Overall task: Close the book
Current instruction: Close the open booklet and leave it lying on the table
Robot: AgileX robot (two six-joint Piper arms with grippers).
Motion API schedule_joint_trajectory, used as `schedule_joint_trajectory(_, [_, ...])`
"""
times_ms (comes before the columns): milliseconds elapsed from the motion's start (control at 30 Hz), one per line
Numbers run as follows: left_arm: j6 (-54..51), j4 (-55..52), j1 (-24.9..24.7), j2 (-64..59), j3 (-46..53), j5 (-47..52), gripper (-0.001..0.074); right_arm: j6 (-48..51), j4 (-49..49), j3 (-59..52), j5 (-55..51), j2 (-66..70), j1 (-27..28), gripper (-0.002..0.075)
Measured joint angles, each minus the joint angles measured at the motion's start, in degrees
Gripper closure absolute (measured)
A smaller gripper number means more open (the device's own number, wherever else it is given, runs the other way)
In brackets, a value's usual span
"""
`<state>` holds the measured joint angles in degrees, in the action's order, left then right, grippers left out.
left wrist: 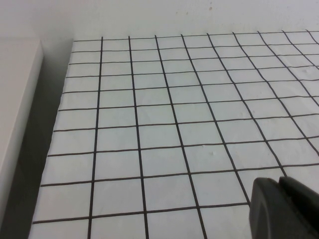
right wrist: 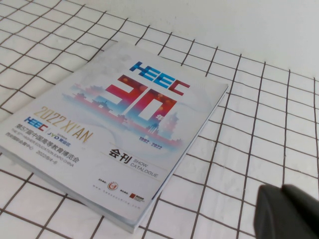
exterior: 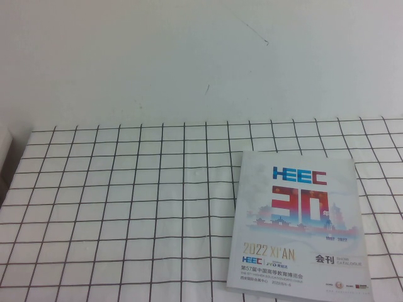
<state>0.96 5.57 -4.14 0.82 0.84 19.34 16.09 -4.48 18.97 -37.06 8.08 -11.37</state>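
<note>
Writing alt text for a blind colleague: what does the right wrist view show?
A closed HEEC catalogue lies cover up on a white cloth with a black grid. The dark right gripper shows at the frame's edge, clear of it; the left gripper, outside this view, is above bare cloth.

high: raised, down-tilted; L wrist: low, left gripper (left wrist: 283,204) in-frame; R wrist: right gripper (right wrist: 288,213) in-frame, shares book (right wrist: 114,129) w/ high

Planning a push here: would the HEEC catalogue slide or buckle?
The catalogue lies closed and flat; thin and seemingly soft-covered, it probably slides, and likely droops if lifted by one edge. The left gripper and right gripper hover above the cloth.
</note>
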Motion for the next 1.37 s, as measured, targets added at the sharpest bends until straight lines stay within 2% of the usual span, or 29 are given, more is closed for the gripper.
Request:
schedule_joint_trajectory(367, [0.0,-0.2,-0.07,0.0,0.0,0.0,0.0738,0.31,0.34,-2.08,1.77,-1.0,0.29,0.0729])
schedule_joint_trajectory(600, [0.0,-0.2,-0.07,0.0,0.0,0.0,0.0738,-0.82,3.96,-8.37,4.6,-7.58,6.23,0.0729])
schedule_joint_trajectory(867, [0.0,-0.2,-0.07,0.0,0.0,0.0,0.0738,-3.76,7.0,-19.41,21.33,-8.75,12.93,0.0729])
schedule_joint_trajectory(1067, [-0.03,-0.2,-0.07,0.0,0.0,0.0,0.0738,-9.23,7.26,-20.3,17.61,-8.75,14.2,0.0729])
schedule_joint_trajectory(1367, [-0.03,-0.2,-0.07,0.0,0.0,0.0,0.0738,-10.35,7.34,-20.21,17.48,-8.75,14.32,0.0729])
